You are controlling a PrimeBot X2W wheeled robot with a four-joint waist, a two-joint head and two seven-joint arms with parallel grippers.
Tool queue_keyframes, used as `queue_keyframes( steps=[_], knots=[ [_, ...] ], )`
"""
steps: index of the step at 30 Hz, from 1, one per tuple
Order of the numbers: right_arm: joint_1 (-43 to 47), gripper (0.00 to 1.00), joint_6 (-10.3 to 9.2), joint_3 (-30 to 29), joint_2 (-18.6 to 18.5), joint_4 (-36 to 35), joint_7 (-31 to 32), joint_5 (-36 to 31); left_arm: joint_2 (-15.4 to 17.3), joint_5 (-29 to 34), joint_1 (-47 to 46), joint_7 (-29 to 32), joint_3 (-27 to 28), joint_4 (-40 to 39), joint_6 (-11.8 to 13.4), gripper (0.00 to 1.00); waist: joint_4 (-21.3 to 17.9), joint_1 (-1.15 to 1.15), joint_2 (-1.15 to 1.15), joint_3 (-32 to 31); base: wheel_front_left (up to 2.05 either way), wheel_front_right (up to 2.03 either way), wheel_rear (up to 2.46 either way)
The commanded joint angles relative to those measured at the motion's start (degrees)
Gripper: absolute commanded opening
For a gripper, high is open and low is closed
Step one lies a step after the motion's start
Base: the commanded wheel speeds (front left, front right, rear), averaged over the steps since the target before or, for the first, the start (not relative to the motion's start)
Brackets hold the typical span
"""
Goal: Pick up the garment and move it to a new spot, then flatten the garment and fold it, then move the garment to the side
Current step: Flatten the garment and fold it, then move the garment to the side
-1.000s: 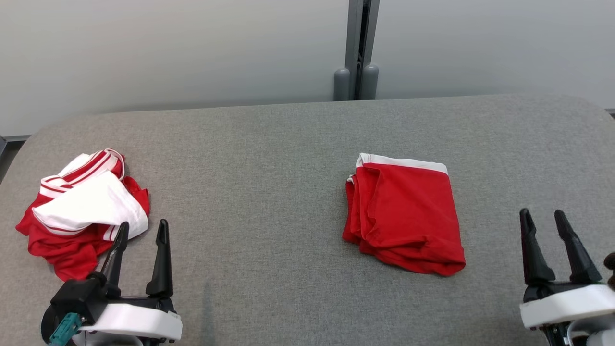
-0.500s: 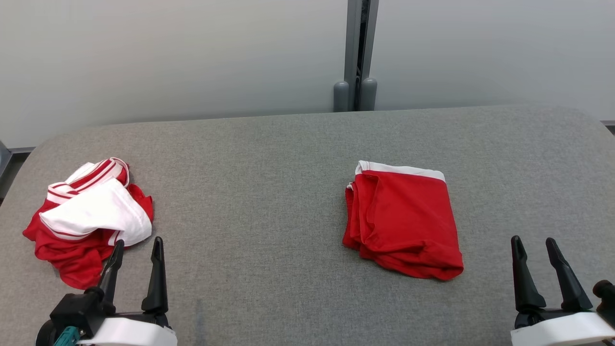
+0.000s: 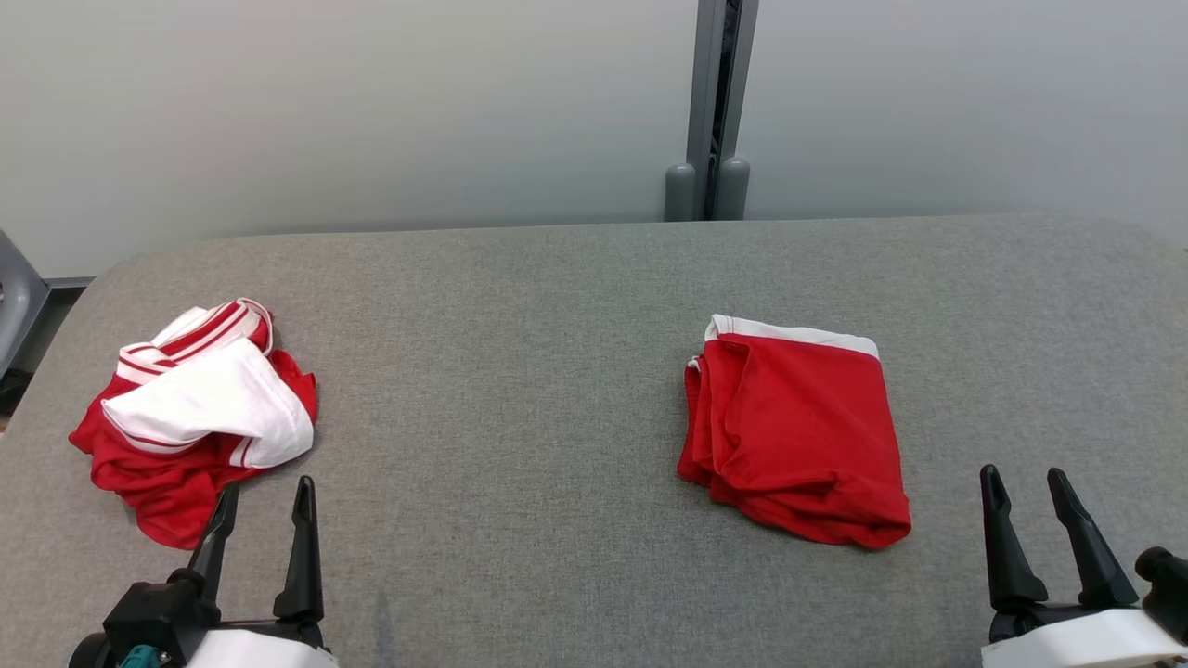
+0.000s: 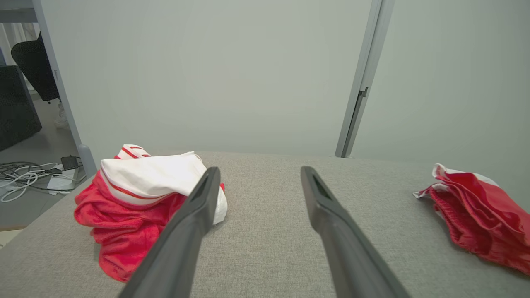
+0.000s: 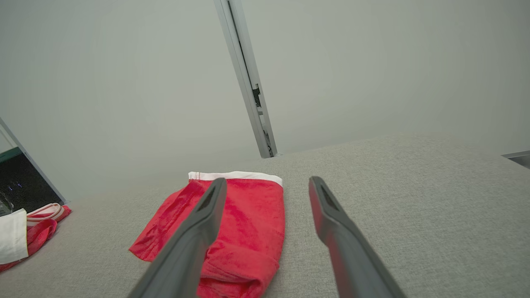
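A crumpled red-and-white garment (image 3: pixel 200 408) lies in a heap at the table's left; the left wrist view shows this heap (image 4: pixel 140 186) just left of my fingers. A folded red garment (image 3: pixel 798 427) with a white waistband lies flat right of centre, and the right wrist view has that folded piece (image 5: pixel 240 223) ahead and to the left. My left gripper (image 3: pixel 266 485) stands open near the heap's front edge, holding nothing. My right gripper (image 3: pixel 1022 471) is open too, to the right of the folded piece and apart from it.
The grey padded table (image 3: pixel 520 371) has rounded far corners and a pale wall behind it. A grey post (image 3: pixel 713 102) rises at the back. Off the table's left edge lie cables (image 4: pixel 29 178) on the floor, with a dark chair (image 4: pixel 31 70) behind them.
The head camera has shifted, sliding the whole picture down and to the right. Both grippers now sit lower in the view, still open. Neither garment has changed shape.
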Motion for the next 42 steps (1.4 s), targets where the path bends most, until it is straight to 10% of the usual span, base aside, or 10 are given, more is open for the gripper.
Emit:
queue_keyframes(
  steps=[1, 16, 42],
  knots=[
    [0.53, 1.0, 0.01, -0.19, -0.22, 0.06, -0.29, -0.27, 0.22, 0.29, 0.03, 0.0, 0.31, -0.19, 0.35, 1.0, 0.03, 0.0, 0.0, 0.01, 0.0, 0.0, 0.0],
    [-7.06, 1.0, 0.01, 3.1, -2.94, 4.81, -0.15, 0.43, 0.22, -0.94, -0.51, 0.0, -0.92, -0.67, 1.04, 1.0, 0.0, 0.0, 0.0, 0.74, 0.0, 0.0, 0.0],
    [-32.13, 1.0, 0.01, 10.99, -7.42, 40.13, 5.77, 5.51, 0.22, -3.53, -7.74, 0.0, -6.96, 0.17, 2.27, 1.0, 6.64, 0.0, 0.0, 9.04, 0.0, 0.0, 0.0]
  ],
)
